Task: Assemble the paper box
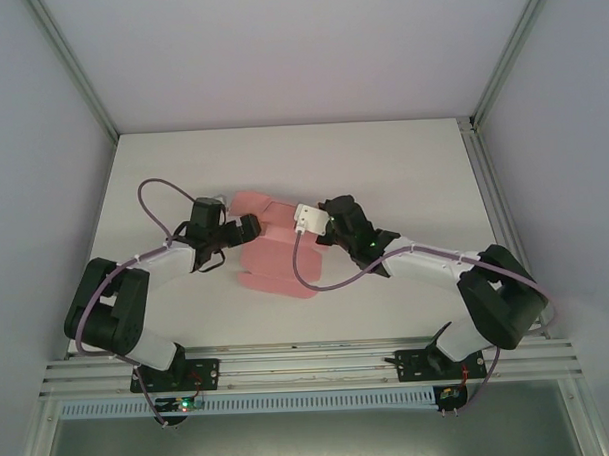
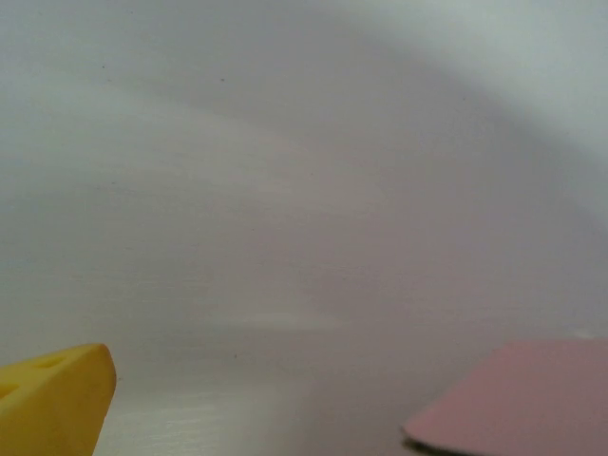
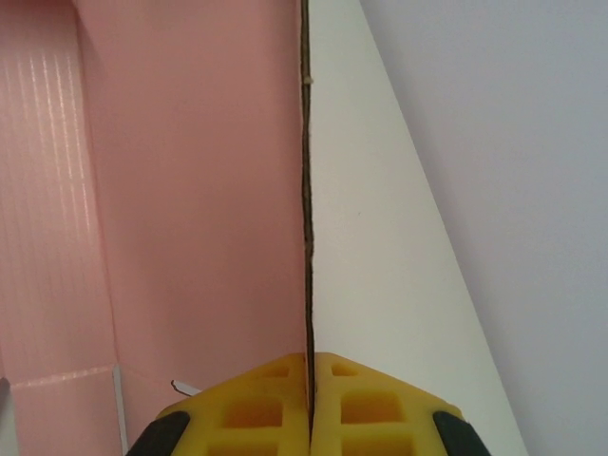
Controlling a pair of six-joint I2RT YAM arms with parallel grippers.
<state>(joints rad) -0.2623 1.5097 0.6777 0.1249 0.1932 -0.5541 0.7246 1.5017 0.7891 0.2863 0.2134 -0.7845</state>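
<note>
The pink paper box [image 1: 270, 251] lies partly folded in the middle of the white table [image 1: 402, 165], between the two grippers. My right gripper [image 1: 298, 226] is at the card's right side. In the right wrist view its yellow fingers [image 3: 275, 399] are pressed together on the thin edge of a raised pink panel [image 3: 190, 190], so the right gripper [image 3: 310, 359] is shut on the card. My left gripper [image 1: 247, 227] is at the card's left edge. The left wrist view has one yellow finger [image 2: 52, 399] at the far bottom left and a pink corner [image 2: 522, 399] at the bottom right, with bare table between them.
White walls [image 1: 278, 49] close in the table at the back and both sides. A metal rail [image 1: 309, 363] runs along the near edge by the arm bases. Purple cables loop off both arms.
</note>
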